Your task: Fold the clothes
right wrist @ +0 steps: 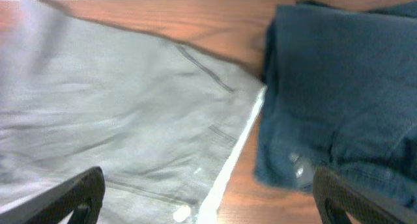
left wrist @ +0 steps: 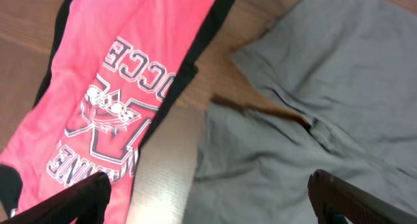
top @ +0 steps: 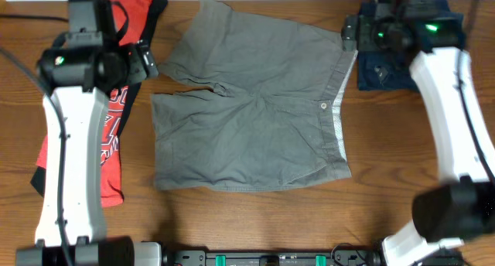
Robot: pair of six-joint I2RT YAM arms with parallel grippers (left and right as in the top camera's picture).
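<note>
The grey-khaki shorts (top: 251, 107) lie spread flat on the table, waistband to the right, legs to the left, paler lining showing along the waistband. My left gripper (top: 147, 61) is open and empty above the upper leg's hem; in the left wrist view the shorts (left wrist: 313, 107) lie between and beyond its fingers (left wrist: 208, 198). My right gripper (top: 352, 34) is open and empty above the waistband's far corner; the right wrist view shows the shorts (right wrist: 124, 113) and their pale waistband edge between its fingers (right wrist: 208, 198).
A red T-shirt with white lettering (top: 116, 119) lies under the left arm, left of the shorts, also in the left wrist view (left wrist: 104, 100). A dark navy folded garment (top: 383, 65) lies right of the waistband, also in the right wrist view (right wrist: 339, 94). The table (top: 255, 219) is wooden.
</note>
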